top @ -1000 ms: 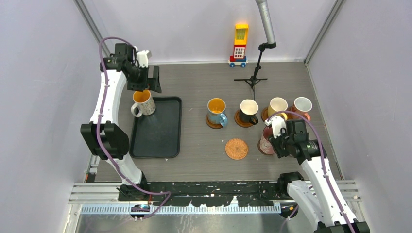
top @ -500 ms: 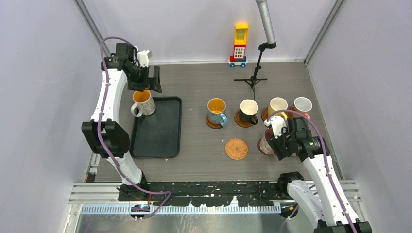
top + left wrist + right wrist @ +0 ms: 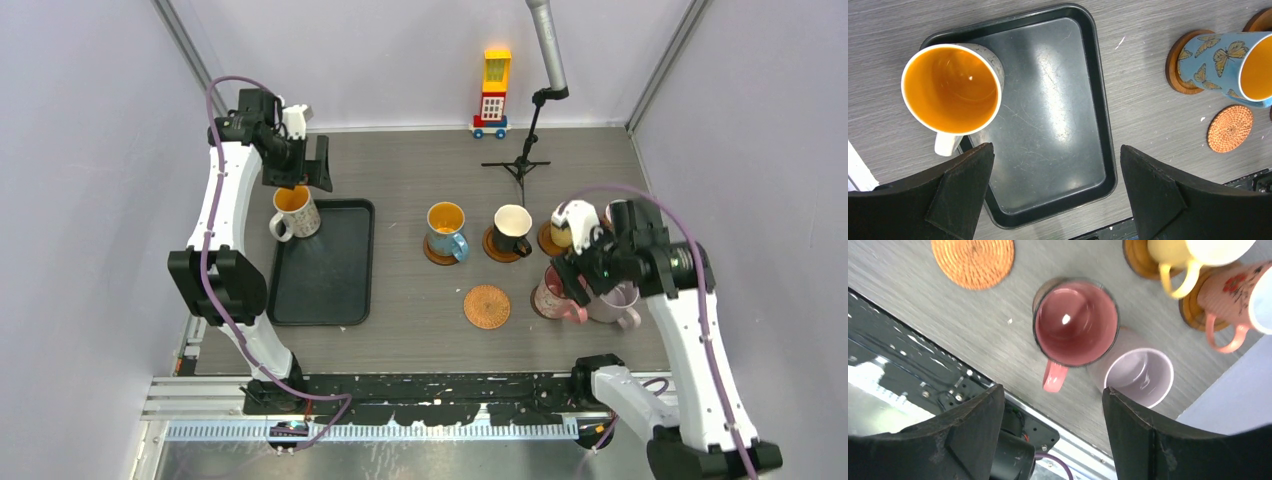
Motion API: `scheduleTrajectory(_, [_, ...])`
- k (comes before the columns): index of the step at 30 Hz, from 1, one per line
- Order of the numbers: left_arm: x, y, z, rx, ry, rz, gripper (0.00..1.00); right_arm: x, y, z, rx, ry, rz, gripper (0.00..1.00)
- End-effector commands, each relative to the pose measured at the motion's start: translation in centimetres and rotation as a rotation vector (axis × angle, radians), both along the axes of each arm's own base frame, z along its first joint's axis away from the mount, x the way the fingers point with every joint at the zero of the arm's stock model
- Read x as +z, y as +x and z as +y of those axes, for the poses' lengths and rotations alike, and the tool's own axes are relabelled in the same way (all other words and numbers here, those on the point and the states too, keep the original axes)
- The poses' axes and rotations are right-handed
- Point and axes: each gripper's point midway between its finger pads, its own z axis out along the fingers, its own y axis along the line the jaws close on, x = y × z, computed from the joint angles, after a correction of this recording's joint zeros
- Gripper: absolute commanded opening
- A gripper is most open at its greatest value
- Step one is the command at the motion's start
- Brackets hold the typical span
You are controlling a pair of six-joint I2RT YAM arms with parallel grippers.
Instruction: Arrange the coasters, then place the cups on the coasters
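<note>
Since a second earlier, the right gripper point(image 3: 583, 278) had risen off the pink mug point(image 3: 552, 295), its jaws now standing well apart and holding nothing. That uncovered the lilac mug point(image 3: 615, 300) just beside the pink one at lower right. The left gripper point(image 3: 300, 180) had not moved: it hung at upper left, jaws spread wide and empty, above the white patterned mug point(image 3: 293, 212) with its orange inside, which stood at the upper-left corner of the black tray point(image 3: 330, 270). In the centre of the overhead view the blue mug point(image 3: 447, 230) and the black mug point(image 3: 512, 232) each sat on a coaster, and one woven coaster point(image 3: 487, 306) lay bare below them. The right arm hid most of the yellow mug point(image 3: 558, 228) from above. The right wrist view showed it on a coaster at the top edge, with the patterned pink mug point(image 3: 1238, 290) on its own coaster at upper right, both cut off by the frame. A dark edge showed under the pink mug's upper-left side; I could not tell whether that was a coaster. The table point(image 3: 420, 170) was grey wood-grain, closed in by pale lilac walls, with a toy block tower point(image 3: 494, 90) and a microphone stand point(image 3: 525, 150) at the back.
</note>
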Motion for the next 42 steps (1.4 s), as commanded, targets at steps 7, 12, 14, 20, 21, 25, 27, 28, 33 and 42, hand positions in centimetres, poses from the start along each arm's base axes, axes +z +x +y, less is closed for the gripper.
scheduleTrajectory(7, [0.0,-0.3,6.3,0.103,0.045,0.049,1.0,7.0,10.4,8.8,0.045,0.188,-0.118,0.78])
scheduleTrajectory(12, [-1.3,-0.7,9.0,0.097,0.023,0.066,1.0,8.6,13.5,15.1,0.121,0.264,-0.157,0.79])
scheduleTrajectory(14, [-2.2,-1.1,9.4,0.074,0.021,0.075,1.0,9.0,14.5,17.6,0.14,0.298,-0.162,0.79])
scheduleTrajectory(20, [-5.4,-2.8,9.7,0.055,0.022,0.119,1.0,9.1,17.0,23.8,0.159,0.402,-0.141,0.8])
scheduleTrajectory(21, [-6.0,-3.1,9.6,0.053,0.016,0.12,1.0,9.3,17.2,24.4,0.167,0.412,-0.141,0.8])
scheduleTrajectory(25, [-8.0,-3.5,8.1,0.047,-0.049,0.115,1.0,9.2,18.4,26.1,0.184,0.429,-0.138,0.8])
scheduleTrajectory(27, [-8.5,-3.4,7.4,0.037,-0.072,0.111,1.0,9.2,18.9,26.6,0.18,0.437,-0.135,0.8])
scheduleTrajectory(28, [-8.7,-3.5,6.9,0.028,-0.076,0.108,1.0,9.1,19.0,26.8,0.179,0.441,-0.132,0.8])
scheduleTrajectory(33, [-8.9,-3.7,5.0,-0.026,-0.066,0.082,1.0,8.9,19.2,27.9,0.184,0.456,-0.119,0.8])
scheduleTrajectory(42, [-5.3,-2.8,9.3,-0.032,0.071,-0.063,1.0,8.9,19.0,28.2,0.186,0.455,-0.124,0.8])
